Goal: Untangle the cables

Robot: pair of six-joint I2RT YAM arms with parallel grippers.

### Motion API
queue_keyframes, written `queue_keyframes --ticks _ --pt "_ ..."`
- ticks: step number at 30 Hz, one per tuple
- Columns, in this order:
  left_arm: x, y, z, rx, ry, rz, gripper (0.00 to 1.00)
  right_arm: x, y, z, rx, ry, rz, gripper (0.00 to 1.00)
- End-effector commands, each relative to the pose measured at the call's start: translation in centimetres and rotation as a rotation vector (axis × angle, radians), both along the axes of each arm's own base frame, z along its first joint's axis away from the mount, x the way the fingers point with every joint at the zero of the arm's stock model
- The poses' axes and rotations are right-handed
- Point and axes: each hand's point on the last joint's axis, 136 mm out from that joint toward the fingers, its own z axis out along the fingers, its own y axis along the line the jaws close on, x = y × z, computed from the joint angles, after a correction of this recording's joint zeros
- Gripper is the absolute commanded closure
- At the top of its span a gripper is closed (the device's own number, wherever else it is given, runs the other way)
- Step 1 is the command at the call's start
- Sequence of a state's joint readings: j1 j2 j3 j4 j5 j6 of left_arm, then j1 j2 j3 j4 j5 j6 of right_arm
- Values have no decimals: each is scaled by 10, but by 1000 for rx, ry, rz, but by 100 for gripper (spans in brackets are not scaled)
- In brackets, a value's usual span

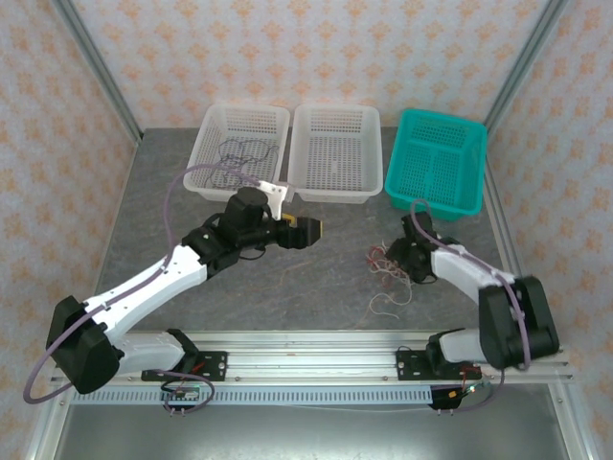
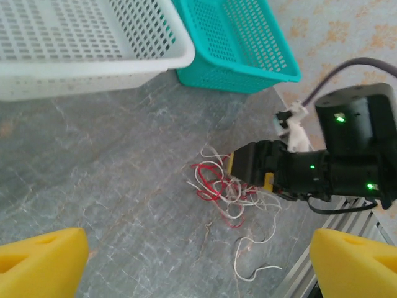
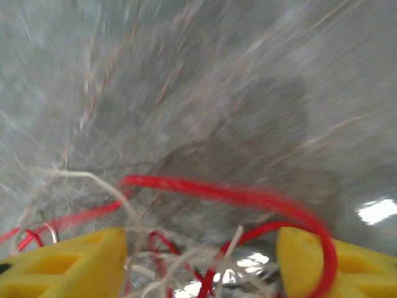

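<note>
Cables (image 1: 388, 266), where are they from above?
A red and white tangle on the surface (image 1: 287, 278), partly hidden under the right gripper (image 1: 397, 257). Dark wires (image 1: 239, 151) lie in the left white basket (image 1: 203, 163). The left gripper (image 1: 308, 231) is well apart from the tangle.
And the left wrist?
Its yellow fingers (image 2: 43, 257), cut off at the corners, are spread wide. The right gripper's tip sits in the tangle.
Right wrist?
Blurred. Fingers (image 3: 68, 264) stand apart with red and white loops between them, and whether any is pinched I cannot tell.
</note>
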State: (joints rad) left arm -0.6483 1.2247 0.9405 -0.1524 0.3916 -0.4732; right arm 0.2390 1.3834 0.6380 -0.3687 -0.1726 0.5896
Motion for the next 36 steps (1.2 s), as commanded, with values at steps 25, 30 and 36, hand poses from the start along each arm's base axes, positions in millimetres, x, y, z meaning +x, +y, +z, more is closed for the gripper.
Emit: queue_keyframes --ticks 25,30,36 --pt "-50 -111 -153 152 227 -142 19 43 65 21 443 -88 -407 100" --pt "-41 -84 -171 346 186 -82 20 40 60 26 406 -102 -383 100" --pt "-29 -51 -176 560 100 -41 28 42 59 30 395 -115 -361 97"
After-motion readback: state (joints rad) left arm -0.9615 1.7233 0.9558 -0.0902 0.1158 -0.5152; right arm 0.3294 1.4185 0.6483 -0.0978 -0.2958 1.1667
